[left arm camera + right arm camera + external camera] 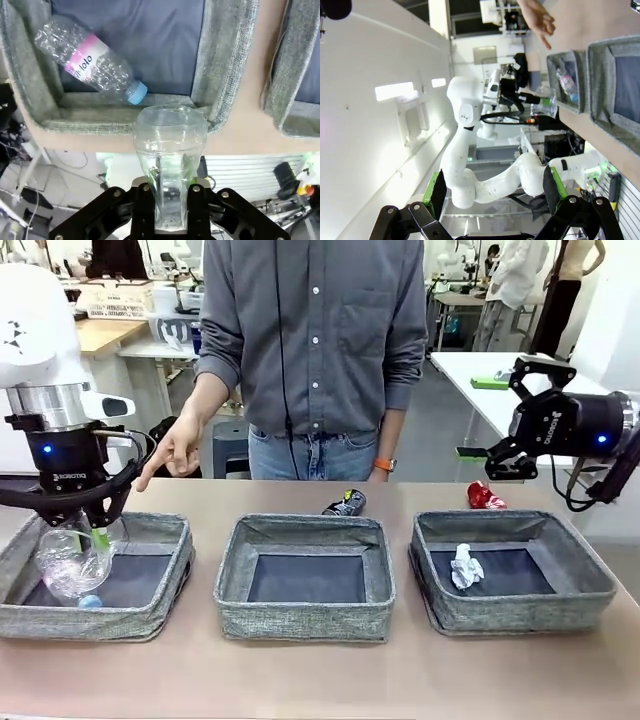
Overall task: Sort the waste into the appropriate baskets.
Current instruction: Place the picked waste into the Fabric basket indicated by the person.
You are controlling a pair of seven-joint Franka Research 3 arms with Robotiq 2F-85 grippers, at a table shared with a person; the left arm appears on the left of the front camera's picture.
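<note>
Front view: left gripper (95,530) clamped on clear plastic cup (75,560), hanging over left basket (100,625); person's hand (175,452) points that way.
Left wrist view: cup's long axis in line with the gripper, mouth facing away, aimed at the basket's near wall by a corner; bottle (87,62) lies flat on the basket floor just beyond, cap toward the cup.
Key relation: basket floor looks just ahead of the cup mouth; wall is close, so a drop might clip it.
Other arm: right gripper (492,410) jaws spread, empty, raised near red can (484,497).
Loose waste: red can on table (300,680) behind right basket (520,615), nearer right arm; black can (345,504) behind middle basket (305,625).
Sorted: paper ball (466,566) in right basket.
Count: 3 baskets, 2 cans, 1 bottle, 1 cup, 1 paper ball.
</note>
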